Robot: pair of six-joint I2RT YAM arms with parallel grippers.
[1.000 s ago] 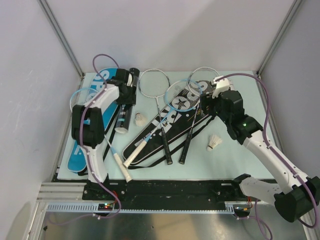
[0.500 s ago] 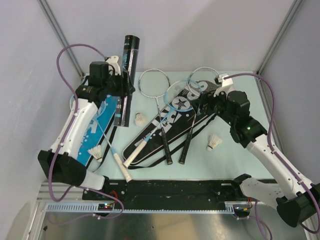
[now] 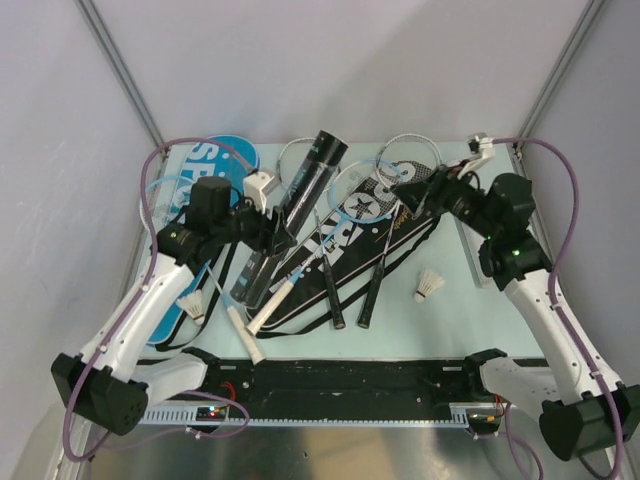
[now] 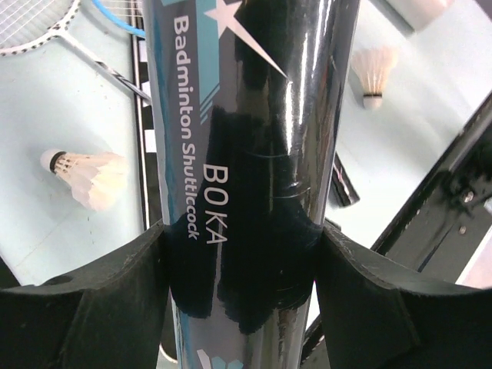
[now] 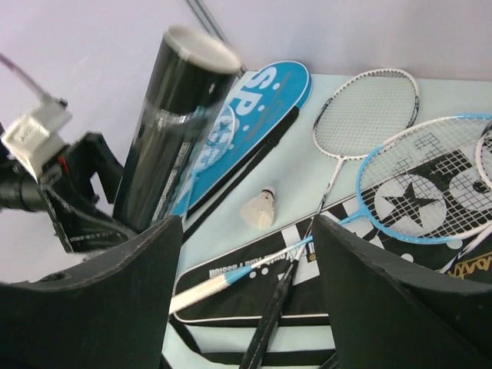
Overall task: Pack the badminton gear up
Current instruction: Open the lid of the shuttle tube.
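left fingers [image 3: 266, 228]: closed on the black tube, with one finger on each side of it.
black tube [image 3: 308, 185]: held in the left fingers and tilted. Its top end leans toward the back, over the racket heads. The words on its side say "BOKA Badminton Shuttlecock". I cannot tell if its low end touches anything.
right fingers [image 3: 410, 195]: wide open, with nothing between them. They hang over the far end of the black bag and point toward the tube.
black bag [image 3: 345, 250]: lies flat in the middle of the table on a slant. It has white letters and stars on it.
blue bag [image 3: 200, 165]: lies flat on the left side of the table, partly under the left arm.
white racket [image 3: 300, 165]: its head lies at the back, next to the tube.
blue racket [image 3: 362, 192]: its head lies on the black bag.
black handles [image 3: 335, 305]: two of them lie side by side across the near end of the black bag.
right shuttlecock [image 3: 430, 285]: on the bare table, just right of the black bag.
left shuttlecock [image 3: 192, 305]: near the front, by the blue bag.
middle shuttlecock [image 5: 260, 207]: between the two bags.
table [image 3: 480, 320]: pale green.
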